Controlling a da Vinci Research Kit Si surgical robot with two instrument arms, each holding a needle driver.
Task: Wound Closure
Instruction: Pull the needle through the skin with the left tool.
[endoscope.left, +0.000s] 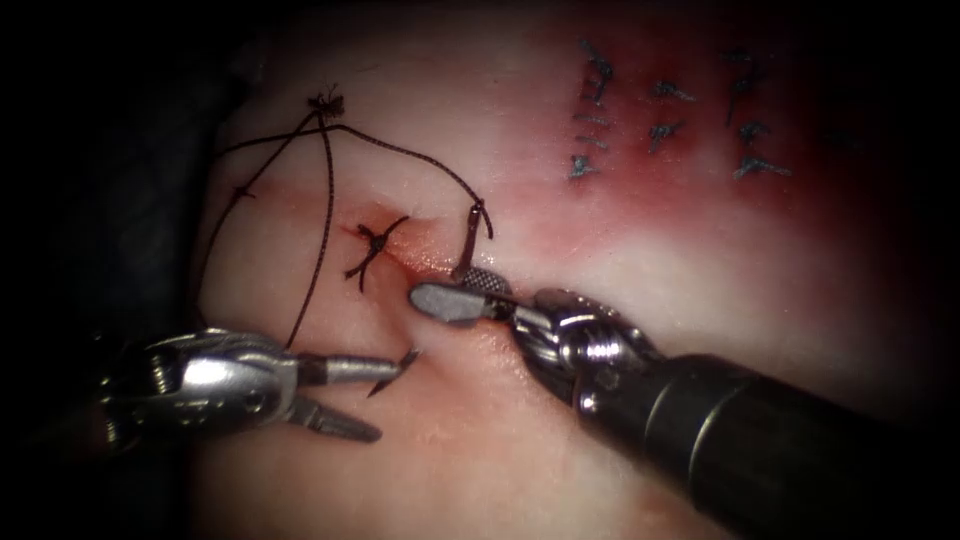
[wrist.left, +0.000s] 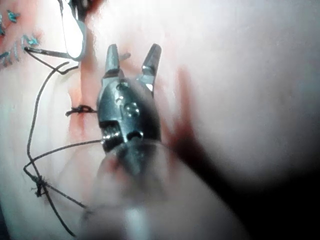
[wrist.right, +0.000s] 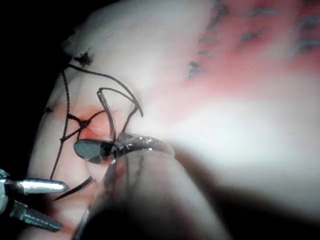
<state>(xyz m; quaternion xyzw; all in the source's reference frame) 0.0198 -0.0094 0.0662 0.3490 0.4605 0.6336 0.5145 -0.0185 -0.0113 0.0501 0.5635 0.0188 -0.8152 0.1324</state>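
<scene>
The curved needle (endoscope.left: 468, 240) is in the tissue (endoscope.left: 620, 300) at the cut (endoscope.left: 425, 262). Its tail, with the dark thread (endoscope.left: 400, 150) on it, stands up on the cut's right side. Its dark tip (endoscope.left: 398, 368) pokes out on the left side. My right tool (endoscope.left: 445, 283) lies at the tail with its jaws apart, one ribbed inner face showing, and the needle shaft (wrist.right: 109, 117) runs down between them. My left tool (endoscope.left: 388, 400) is open right beside the tip, holding nothing. Its spread jaws show in the left wrist view (wrist.left: 132, 55).
One knotted stitch (endoscope.left: 372, 245) crosses the cut just left of the needle. Thread loops run up to a knot (endoscope.left: 327, 102) at the tissue's far edge. Several blue stitches (endoscope.left: 660, 110) sit in red fluid at the back right. The right shaft (endoscope.left: 760, 440) covers the lower right.
</scene>
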